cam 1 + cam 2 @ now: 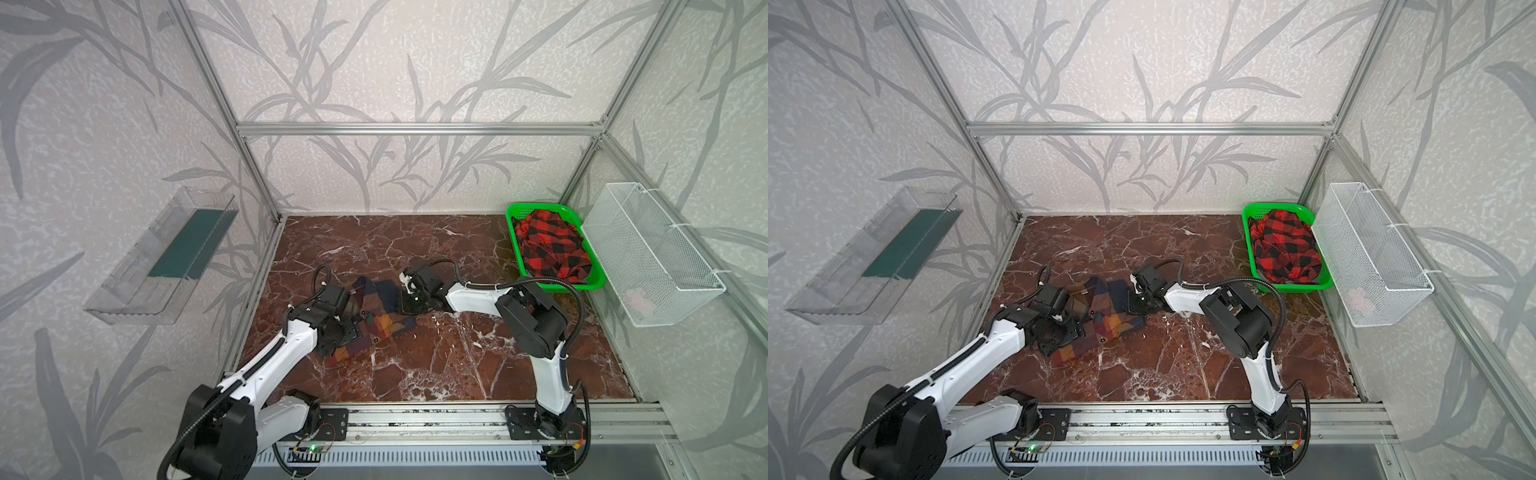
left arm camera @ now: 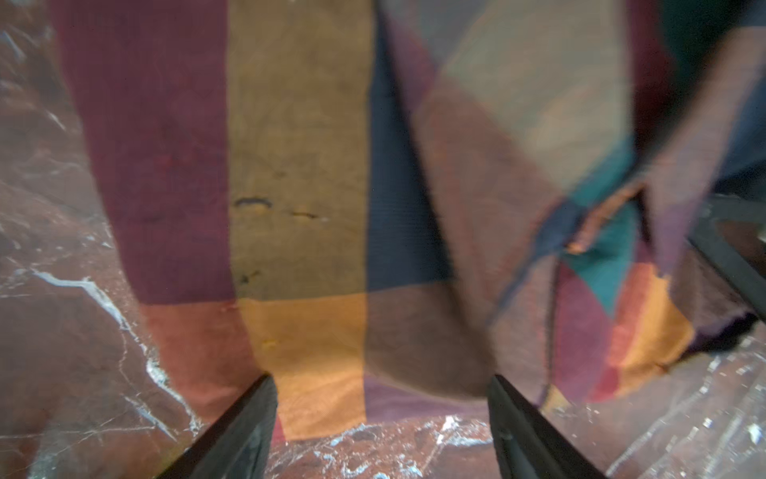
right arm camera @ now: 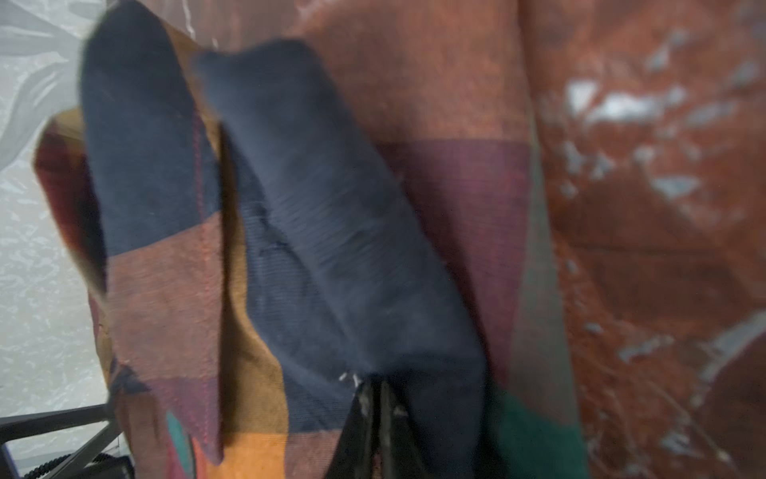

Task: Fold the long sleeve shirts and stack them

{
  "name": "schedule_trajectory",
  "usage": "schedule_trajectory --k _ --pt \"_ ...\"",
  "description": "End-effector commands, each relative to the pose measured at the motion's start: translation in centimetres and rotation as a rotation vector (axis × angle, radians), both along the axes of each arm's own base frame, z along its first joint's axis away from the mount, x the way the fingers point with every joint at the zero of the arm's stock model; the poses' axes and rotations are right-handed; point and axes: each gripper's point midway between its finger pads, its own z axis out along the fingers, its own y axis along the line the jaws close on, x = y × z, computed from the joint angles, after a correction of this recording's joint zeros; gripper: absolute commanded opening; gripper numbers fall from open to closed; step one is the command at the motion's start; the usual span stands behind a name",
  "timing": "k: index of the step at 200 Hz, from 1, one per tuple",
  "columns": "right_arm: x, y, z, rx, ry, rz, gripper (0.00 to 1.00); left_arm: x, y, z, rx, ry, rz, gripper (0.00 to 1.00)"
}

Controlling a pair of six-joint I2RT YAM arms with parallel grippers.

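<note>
1 shirt (image 1: 380, 321) lies on the table (image 1: 457, 353), left; another shirt (image 1: 548, 249) in the basket (image 1: 536, 206), back right.

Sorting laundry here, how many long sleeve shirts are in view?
2. The multicolour plaid shirt lies on the table, left of centre; the red-and-black check shirt is bunched in the green basket, back right. More could be hidden beneath it.

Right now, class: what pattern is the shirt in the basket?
The shirt is red-and-black check; clearest in a top view.

The block-plaid shirt (image 1: 384, 322) fills the gap between left gripper (image 2: 381, 379) and right gripper (image 3: 373, 385). Behind both, the table (image 1: 457, 357) lies bare. Well to the right gripper's right stands the green basket (image 1: 590, 286).
</note>
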Motion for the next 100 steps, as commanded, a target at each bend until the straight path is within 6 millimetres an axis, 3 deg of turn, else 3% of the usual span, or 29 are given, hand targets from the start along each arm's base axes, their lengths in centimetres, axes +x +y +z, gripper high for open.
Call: schedule_trajectory --k 1,24,52,77,100 --pt "-2.1 -0.5 -2.8 -0.037 0.052 -0.057 0.08 1.3 0.1 0.1 -0.03 -0.015 0.041 0.81" --pt "-4.6 0.6 -4.2 -0.037 0.075 -0.097 0.09 3.2 1.0 1.8 -0.032 -0.047 0.055 0.82" --pt "-6.2 4.5 -3.9 -0.024 0.055 -0.088 0.11 6.1 2.0 3.9 -0.079 -0.107 0.092 0.86" --pt "-4.0 6.1 -1.3 -0.02 -0.019 -0.068 0.24 9.3 1.8 6.7 -0.14 -0.177 0.026 0.96" --pt "-2.5 5.3 4.4 -0.022 -0.175 -0.006 0.51 11.7 2.7 9.8 -0.074 -0.296 -0.016 0.99"
